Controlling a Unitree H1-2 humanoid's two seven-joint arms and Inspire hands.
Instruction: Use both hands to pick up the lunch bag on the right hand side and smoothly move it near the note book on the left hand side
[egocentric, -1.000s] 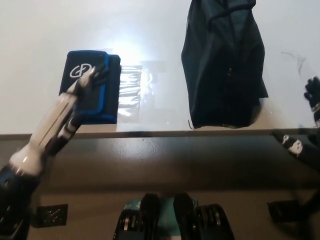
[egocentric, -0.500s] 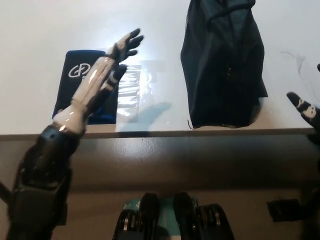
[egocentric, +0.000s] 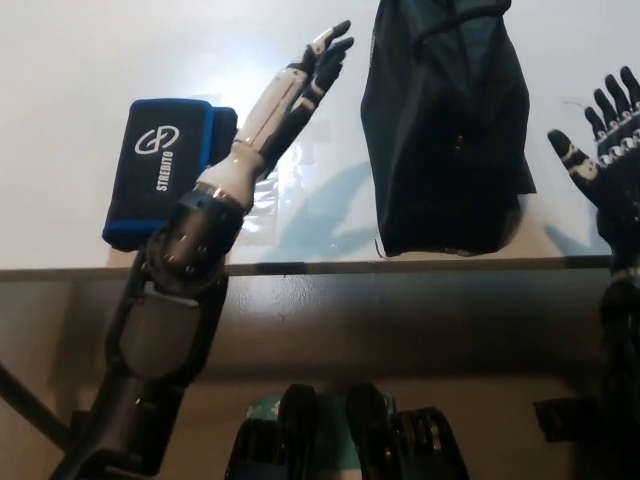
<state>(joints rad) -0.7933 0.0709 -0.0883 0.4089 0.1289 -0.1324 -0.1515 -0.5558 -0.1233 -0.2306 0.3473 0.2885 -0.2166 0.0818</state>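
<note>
Flanking soft, seemingly fabric lunch bag (egocentric: 447, 130)

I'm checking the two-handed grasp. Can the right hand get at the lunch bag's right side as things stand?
Probably yes. The right hand is open beside the dark lunch bag, apart from it, with only bare white table between them.

One lunch bag (egocentric: 445, 130), one notebook (egocentric: 165, 170)

Place: plain indoor test or lab setup, exact kind unclear.
Surface: bare white table (egocentric: 120, 60) with dark front edge, glare from overhead light.
Items: dark lunch bag (egocentric: 445, 130); blue-trimmed black notebook (egocentric: 165, 170).
Floor: dull brown below table.
</note>
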